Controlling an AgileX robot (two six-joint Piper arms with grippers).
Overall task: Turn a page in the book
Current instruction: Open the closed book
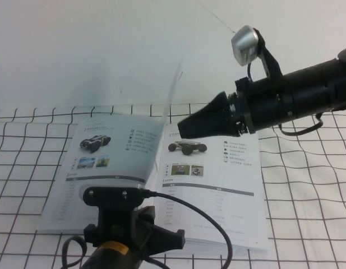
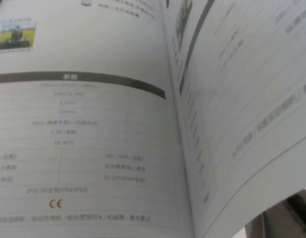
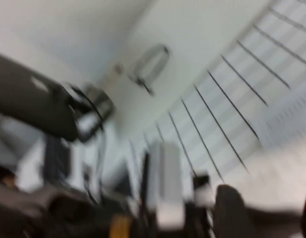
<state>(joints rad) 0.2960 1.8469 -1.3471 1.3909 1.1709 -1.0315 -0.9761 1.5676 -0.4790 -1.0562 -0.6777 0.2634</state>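
The book (image 1: 217, 207) lies open on the gridded cloth. The page (image 1: 119, 162) stands as a grey, curved leaf, nearly upright at the book's spine, its upper edge blurred. In the left wrist view the page (image 2: 252, 124) rises to the right of the printed table of the book (image 2: 83, 124). My right gripper (image 1: 183, 128) hovers above the spine, pointing left. In its wrist view the right gripper (image 3: 269, 213) is open, with nothing between its fingers. My left gripper (image 1: 113, 196) sits at the near edge of the book's left half.
The white cloth (image 1: 307, 185) with a black grid covers the table, and a white wall rises behind it. The left arm's black cable (image 1: 189, 207) loops across the book's lower right page. The right arm (image 1: 296, 95) reaches in from the right above the table.
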